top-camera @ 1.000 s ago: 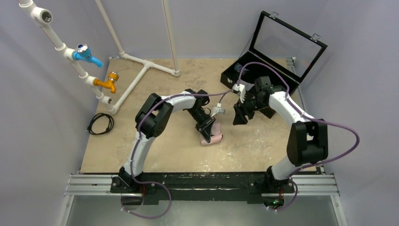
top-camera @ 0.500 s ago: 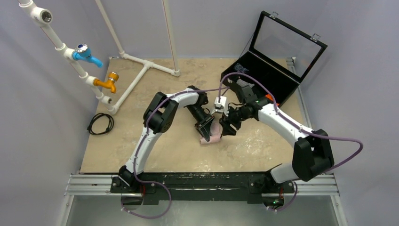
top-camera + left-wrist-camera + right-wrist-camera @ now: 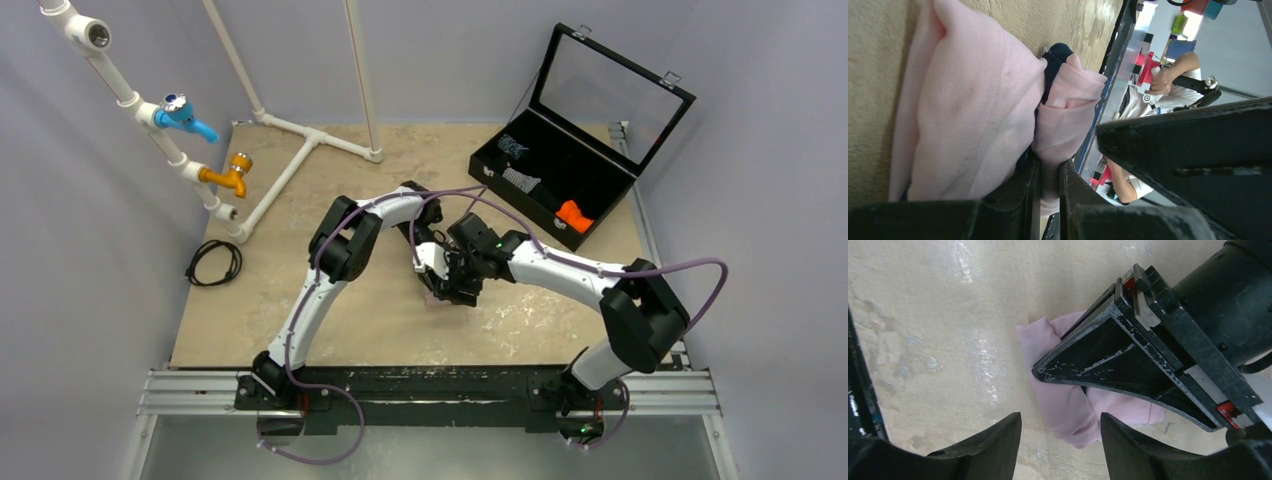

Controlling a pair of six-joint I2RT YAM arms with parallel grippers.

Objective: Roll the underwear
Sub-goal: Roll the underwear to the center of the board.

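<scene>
Left end effector point(image 3: 1047, 172) is clamping tight here, fingers closed on a fold of the underwear point(image 3: 973, 115), with pink cloth and a strip of navy trim squeezing up between the pads. The underwear is lying bunched and partly folded on the desk point(image 3: 948, 315), near the middle, between the two arms. In the left wrist view the bundle is stretching straight out ahead of the fingers, so its long axis is running in line with that arm's reach.

The right end effector point(image 3: 1060, 419) is hanging directly above, jaws standing open and holding nothing. The free end of the pink bundle is showing right in the gap between them. The left end effector's black wedge is crossing the upper part of the cloth in that view, leaving only the lower, looser end exposed.

That is the relation everything is turning on. The left is touching the cloth and the right is sitting just over the uncovered end. By my reading, the right is needing a straight drop, clear of its partner, to take that end.
</scene>
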